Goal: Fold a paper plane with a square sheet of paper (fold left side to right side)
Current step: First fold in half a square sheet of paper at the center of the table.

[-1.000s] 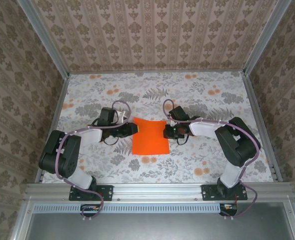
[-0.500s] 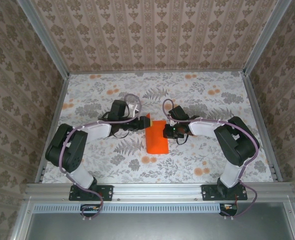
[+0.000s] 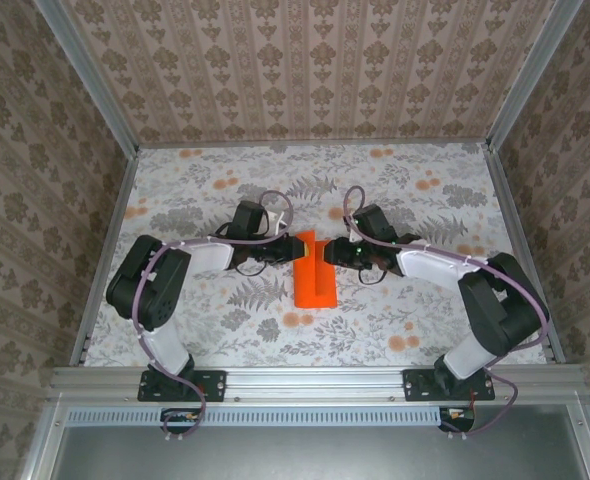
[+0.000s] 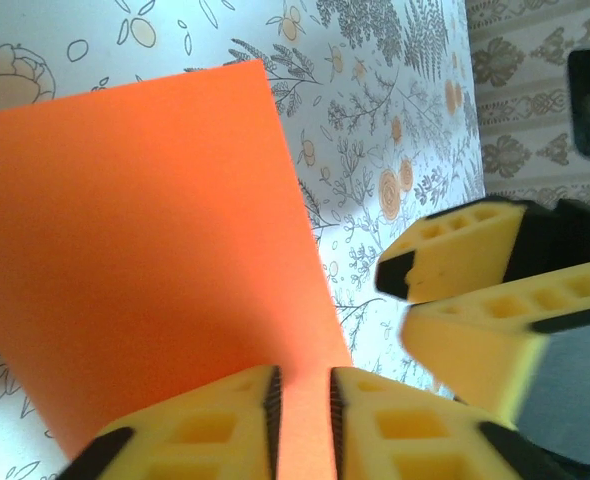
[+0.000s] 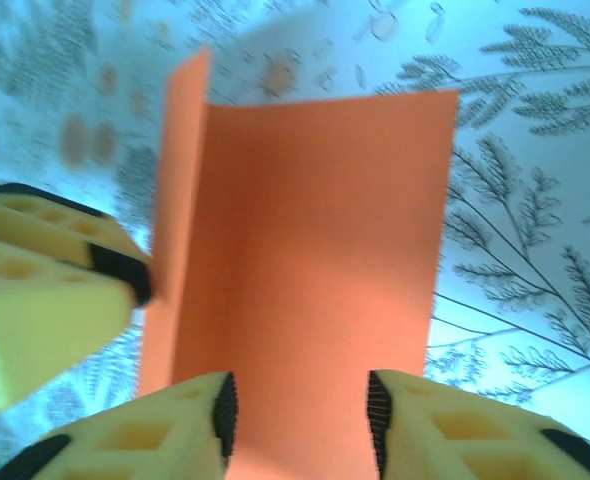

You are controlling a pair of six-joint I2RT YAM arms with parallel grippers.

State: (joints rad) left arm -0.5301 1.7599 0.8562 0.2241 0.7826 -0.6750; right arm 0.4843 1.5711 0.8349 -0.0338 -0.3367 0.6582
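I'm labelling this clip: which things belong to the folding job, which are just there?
Job:
square sheet of paper
left gripper, jaws pushing against its raised edge
right gripper, jaws open above it

Just there:
floral table cover
patterned walls

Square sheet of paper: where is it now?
Mid-table in the top view, the square sheet of paper lies partly folded between the grippers: left gripper pushes against its raised flap, right gripper open over it.

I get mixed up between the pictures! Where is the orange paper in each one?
Top view: orange paper, middle of the flowery table.
Left wrist: orange paper covers the left side.
Right wrist: orange paper in the middle, one edge standing up.
Shared landmark: that flowery table.
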